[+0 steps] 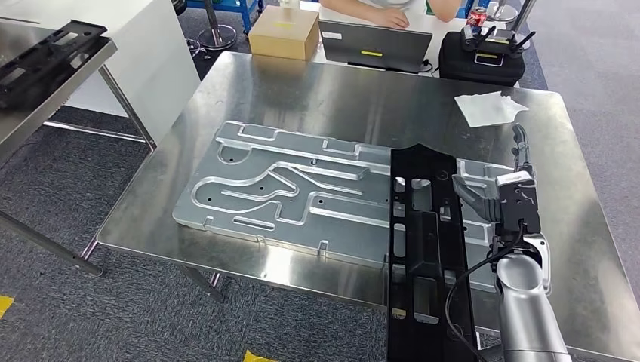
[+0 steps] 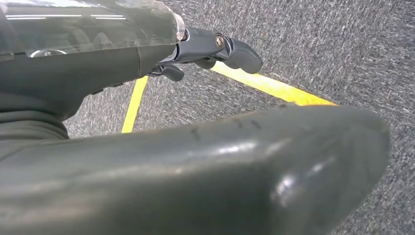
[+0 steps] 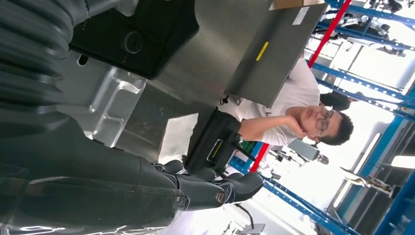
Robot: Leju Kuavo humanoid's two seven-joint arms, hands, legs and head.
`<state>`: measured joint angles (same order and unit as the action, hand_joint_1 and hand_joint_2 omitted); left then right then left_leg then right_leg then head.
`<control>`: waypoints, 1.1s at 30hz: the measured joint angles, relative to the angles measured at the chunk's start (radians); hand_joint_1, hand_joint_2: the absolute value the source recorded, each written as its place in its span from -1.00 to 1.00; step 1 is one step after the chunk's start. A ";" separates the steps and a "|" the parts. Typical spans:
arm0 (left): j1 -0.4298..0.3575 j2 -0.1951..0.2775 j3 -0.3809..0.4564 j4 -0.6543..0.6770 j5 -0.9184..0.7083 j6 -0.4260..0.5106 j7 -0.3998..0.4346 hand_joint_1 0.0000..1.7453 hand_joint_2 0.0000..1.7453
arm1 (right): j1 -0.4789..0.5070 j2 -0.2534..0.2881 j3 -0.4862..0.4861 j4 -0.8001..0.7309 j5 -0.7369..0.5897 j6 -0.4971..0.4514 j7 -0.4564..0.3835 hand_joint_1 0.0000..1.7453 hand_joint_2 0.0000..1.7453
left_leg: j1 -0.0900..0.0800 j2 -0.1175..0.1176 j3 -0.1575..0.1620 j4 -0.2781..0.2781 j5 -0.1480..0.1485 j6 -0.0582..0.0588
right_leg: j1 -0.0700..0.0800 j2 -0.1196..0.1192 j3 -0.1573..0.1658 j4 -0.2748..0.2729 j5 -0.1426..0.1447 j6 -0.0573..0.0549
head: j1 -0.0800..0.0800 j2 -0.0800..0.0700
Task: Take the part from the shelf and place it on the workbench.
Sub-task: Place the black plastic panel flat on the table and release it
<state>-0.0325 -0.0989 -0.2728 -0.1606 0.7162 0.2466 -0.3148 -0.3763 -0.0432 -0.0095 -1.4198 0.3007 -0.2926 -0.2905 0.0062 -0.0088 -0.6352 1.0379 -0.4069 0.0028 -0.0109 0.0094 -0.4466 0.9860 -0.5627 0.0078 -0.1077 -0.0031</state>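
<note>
Head view, right hand [image 1: 507,197] open beside part [image 1: 424,249]

The head view is bright and evenly lit from overhead. The steel desk [image 1: 302,90] throws soft glare across its upper half, with a paler sheen along its lower left edge, and shadows there are weak and short. Focus is sharp throughout. In the left wrist view the hand [image 2: 215,49] is crisp, while the dark rounded mass at the bottom is blurred and carries small highlights. The right wrist view is blown out white at right, behind the person [image 3: 303,112].
</note>
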 joint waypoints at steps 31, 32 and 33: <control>-0.007 -0.004 0.026 0.000 0.039 0.008 -0.009 -1.00 -1.00 | 0.032 0.016 0.023 -0.033 0.043 -0.006 -0.001 -1.00 -1.00 | -0.032 0.014 0.090 0.016 -0.098 0.045 | 0.019 -0.013 -0.186 0.080 0.119 -0.026 | -0.004 0.000; -0.007 -0.005 0.026 0.000 0.039 0.007 -0.010 -1.00 -1.00 | 0.032 0.017 0.024 -0.034 0.048 -0.007 0.003 -1.00 -1.00 | -0.034 0.015 0.088 0.007 -0.087 0.044 | 0.015 -0.014 -0.185 0.075 0.126 -0.020 | -0.004 0.000; -0.008 -0.007 0.027 0.000 0.039 0.007 -0.010 -1.00 -1.00 | 0.032 0.019 0.024 -0.035 0.053 -0.008 0.006 -1.00 -1.00 | -0.032 0.017 0.090 -0.008 -0.076 0.046 | 0.014 -0.014 -0.186 0.073 0.128 -0.014 | -0.004 0.000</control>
<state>-0.0407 -0.1056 -0.2462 -0.1606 0.7557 0.2532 -0.3247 -0.3448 -0.0241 0.0143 -1.4553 0.3541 -0.3001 -0.2849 -0.0263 0.0077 -0.5457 1.0295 -0.4828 0.0490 0.0031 -0.0047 -0.6325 1.0595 -0.4346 -0.0067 -0.1118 -0.0031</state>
